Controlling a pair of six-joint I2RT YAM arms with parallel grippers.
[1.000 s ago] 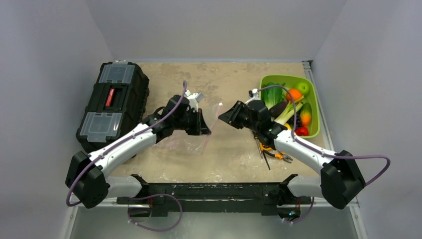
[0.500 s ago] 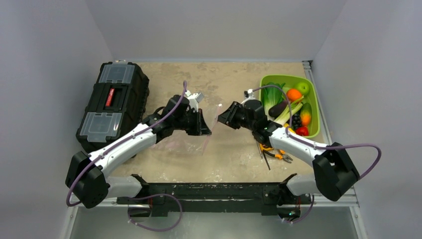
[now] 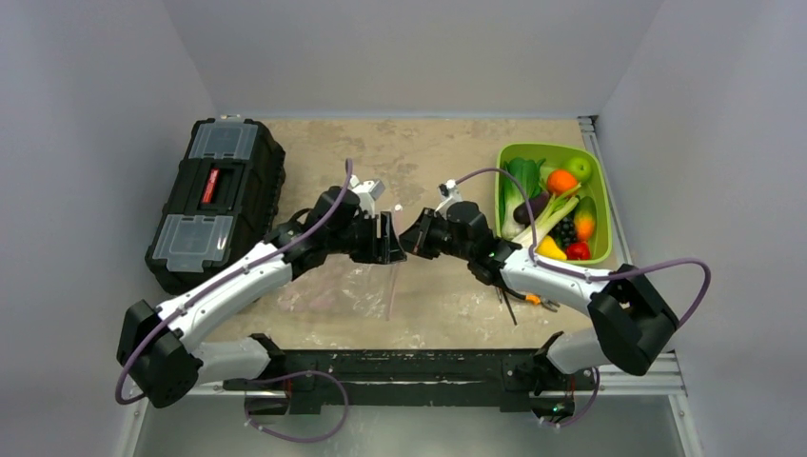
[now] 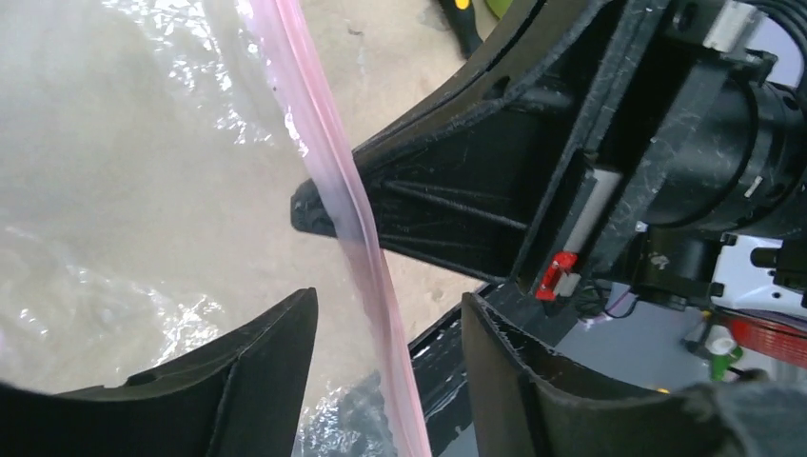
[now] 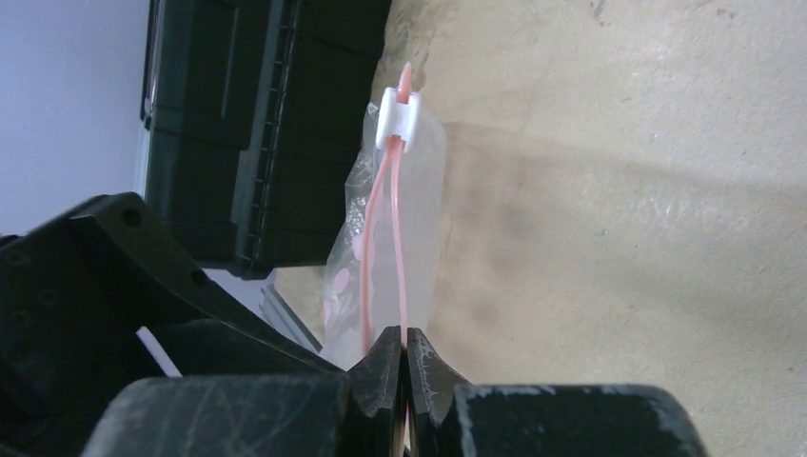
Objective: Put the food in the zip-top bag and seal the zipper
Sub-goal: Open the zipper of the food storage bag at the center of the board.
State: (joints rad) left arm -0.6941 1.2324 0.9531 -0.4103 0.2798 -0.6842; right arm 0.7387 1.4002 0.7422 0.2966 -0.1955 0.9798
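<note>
The clear zip-top bag (image 3: 347,286) lies mid-table with its mouth lifted. Its pink zipper (image 4: 357,214) runs untouched between the spread fingers of my open left gripper (image 4: 388,300). My right gripper (image 5: 404,335) is shut on one side of the zipper (image 5: 403,267), a little below the white slider (image 5: 399,119), where the two pink strips part slightly. From above, the left gripper (image 3: 388,238) and right gripper (image 3: 409,240) meet tip to tip at the bag's mouth. The food, leafy greens (image 3: 521,181) with pale stalks, lies in the green bin. No food is in the bag.
A black toolbox (image 3: 217,202) stands at the left, close behind the bag. The lime-green bin (image 3: 544,146) at the right back also holds round fruits and an eggplant. Pliers (image 3: 533,300) and a screwdriver lie under my right forearm.
My left gripper has opened and let go of the zipper. The right arm has reached left to the bag's mouth and shut on the pink strip.
</note>
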